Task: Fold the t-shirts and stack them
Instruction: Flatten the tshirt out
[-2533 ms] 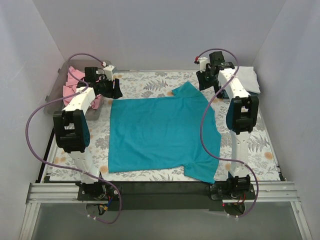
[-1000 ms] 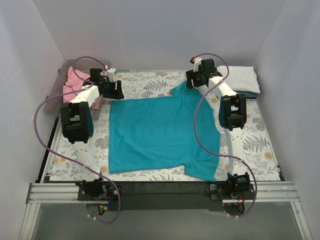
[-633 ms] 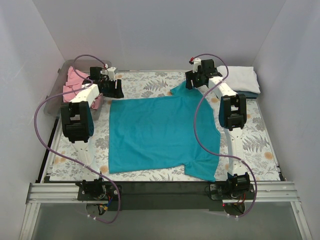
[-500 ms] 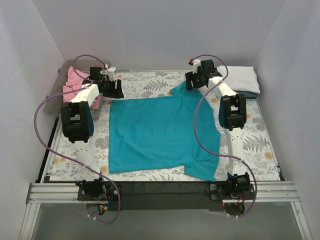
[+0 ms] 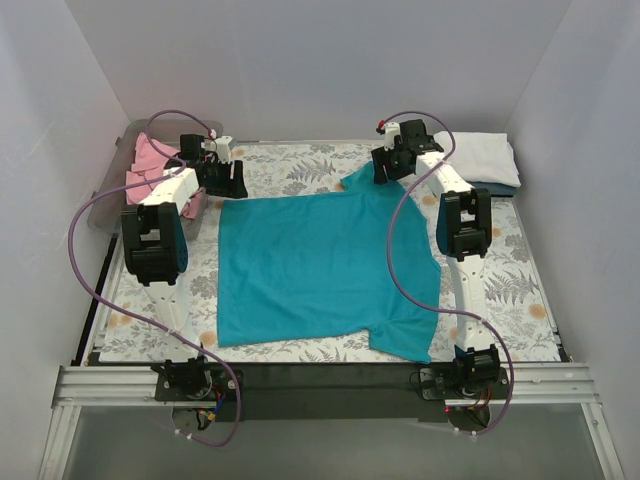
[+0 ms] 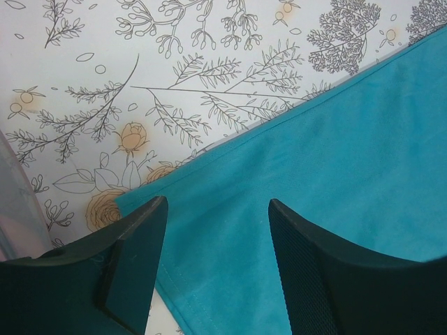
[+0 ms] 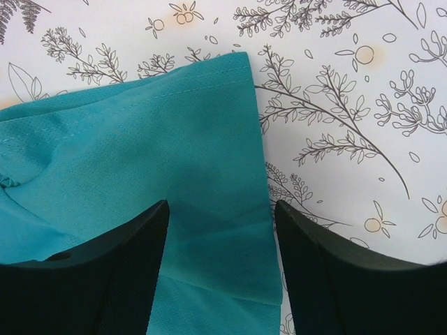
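A teal t-shirt point(image 5: 325, 265) lies spread flat on the floral table cloth point(image 5: 285, 165). My left gripper point(image 5: 232, 187) hangs open over its far left corner; in the left wrist view that corner point(image 6: 230, 209) lies just left of the gap between my open fingers point(image 6: 136, 258). My right gripper point(image 5: 378, 178) hangs open over the far right sleeve point(image 5: 368, 182); in the right wrist view the sleeve's hem point(image 7: 209, 160) lies between my open fingers point(image 7: 314, 265). A pink t-shirt point(image 5: 150, 170) sits in the bin at the far left. A folded white t-shirt point(image 5: 485, 155) rests on a dark grey-blue one point(image 5: 500, 187) at the far right.
A clear plastic bin point(image 5: 112, 195) stands at the far left edge. White walls close in the table on three sides. A purple cable point(image 5: 400, 250) from the right arm loops over the teal shirt's right side.
Both arms have lowered their grippers towards the teal shirt's far corners. The right gripper has shifted left, uncovering the white shirt. The teal shirt has not moved.
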